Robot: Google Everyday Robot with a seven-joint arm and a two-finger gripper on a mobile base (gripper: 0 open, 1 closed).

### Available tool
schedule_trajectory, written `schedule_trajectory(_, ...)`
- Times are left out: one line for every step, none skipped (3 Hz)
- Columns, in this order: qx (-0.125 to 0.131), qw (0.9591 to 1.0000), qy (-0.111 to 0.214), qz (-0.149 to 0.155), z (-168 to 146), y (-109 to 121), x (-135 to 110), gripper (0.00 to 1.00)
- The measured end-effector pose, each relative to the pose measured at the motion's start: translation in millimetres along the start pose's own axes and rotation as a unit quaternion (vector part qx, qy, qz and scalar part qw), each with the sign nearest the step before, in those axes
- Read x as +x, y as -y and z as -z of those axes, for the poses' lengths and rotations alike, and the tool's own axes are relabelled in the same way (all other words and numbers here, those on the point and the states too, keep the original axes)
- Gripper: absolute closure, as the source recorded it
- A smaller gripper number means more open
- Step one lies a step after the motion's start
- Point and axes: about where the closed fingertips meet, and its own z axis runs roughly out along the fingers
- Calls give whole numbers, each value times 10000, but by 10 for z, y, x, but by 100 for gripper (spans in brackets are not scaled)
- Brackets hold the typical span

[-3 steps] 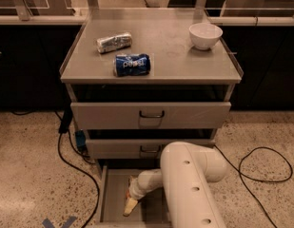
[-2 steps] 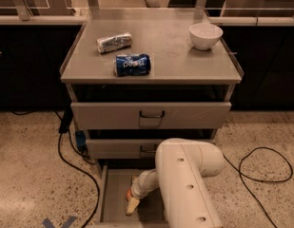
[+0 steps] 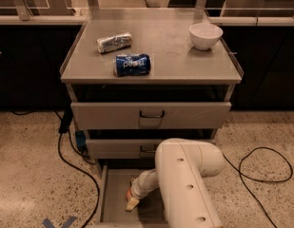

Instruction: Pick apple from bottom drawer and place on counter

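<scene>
Apple (image 3: 129, 194): only a small reddish patch showing, low in bottom drawer (image 3: 113, 208), left of centre on the floor, tight against gripper (image 3: 132, 202). Not yet on desk (image 3: 184, 61).

Gripper closed on apple or merely alongside: cannot tell. Largely hidden by arm (image 3: 184, 184), reaching down and in from the right.

Judged stage: at the grasp, lift not begun.

Risks from here:
- Weak or off-centre hold on a round fruit: slip on lift, roll toward the drawer's back or left wall.
- Straight-up lift: likely knock against middle drawer (image 3: 122, 148) front, just above the tray's rear. Safer to draw outward first.
- Bulky arm filling the drawer's right half: little room to re-aim, possible scrape on the wall.
- At desk: can (image 3: 132, 64) on its side near the front edge, packet (image 3: 114, 42) behind it, bowl (image 3: 205, 34) at right rear. Low approach over the front: can nudged and set rolling. Bare patch at front right looks safest.
- Release with sideways motion: apple rolling off the front, no raised lip visible there.
</scene>
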Motion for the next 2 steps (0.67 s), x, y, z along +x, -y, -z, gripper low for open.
schedule_trajectory(0, 10000, 0, 0, 0, 0, 0, 49)
schedule_trajectory(0, 10000, 0, 0, 0, -1, 0, 74)
